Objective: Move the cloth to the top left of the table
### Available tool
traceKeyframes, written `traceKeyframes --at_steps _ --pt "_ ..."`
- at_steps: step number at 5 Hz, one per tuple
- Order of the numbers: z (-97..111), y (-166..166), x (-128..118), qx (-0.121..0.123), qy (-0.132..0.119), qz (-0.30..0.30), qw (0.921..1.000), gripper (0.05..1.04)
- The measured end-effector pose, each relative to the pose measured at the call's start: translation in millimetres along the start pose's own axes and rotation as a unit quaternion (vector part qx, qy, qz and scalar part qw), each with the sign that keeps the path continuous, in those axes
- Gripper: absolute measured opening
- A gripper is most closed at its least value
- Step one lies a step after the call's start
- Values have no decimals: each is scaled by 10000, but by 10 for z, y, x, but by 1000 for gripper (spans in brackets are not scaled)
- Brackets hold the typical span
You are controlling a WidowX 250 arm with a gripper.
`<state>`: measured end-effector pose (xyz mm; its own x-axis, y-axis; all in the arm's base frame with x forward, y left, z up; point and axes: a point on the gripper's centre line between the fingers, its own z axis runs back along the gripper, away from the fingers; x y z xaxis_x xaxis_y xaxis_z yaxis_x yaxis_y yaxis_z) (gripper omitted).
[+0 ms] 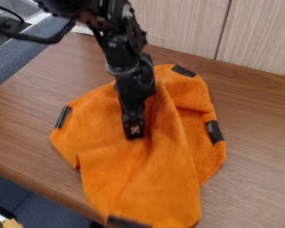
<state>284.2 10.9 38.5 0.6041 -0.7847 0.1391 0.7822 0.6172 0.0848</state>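
- Cloth (127,178) lies mid-tabletop (255,178), reaching its near edge; the move to top left remains.
- Gripper (133,132) is down at the cloth; cannot tell how open, or whether it grips.

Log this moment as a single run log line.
gripper down at middle of orange cloth | cloth rumpled, black patches at edges | grasp unclear | not yet at top left of table

Orange on cloth (133,178), black on its edge patches (213,132) — brown wood grain along surface (255,120); pale beige, fine streaks on wall panels (258,35) — black on hand (133,133).
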Motion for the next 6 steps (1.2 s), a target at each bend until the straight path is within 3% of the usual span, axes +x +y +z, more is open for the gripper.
traceKeyframes --at_steps 3,6 --pt "-59 717 -76 -67 60 433 9990 1000" --pt "-52 721 -143 -106 60 481 9988 999"
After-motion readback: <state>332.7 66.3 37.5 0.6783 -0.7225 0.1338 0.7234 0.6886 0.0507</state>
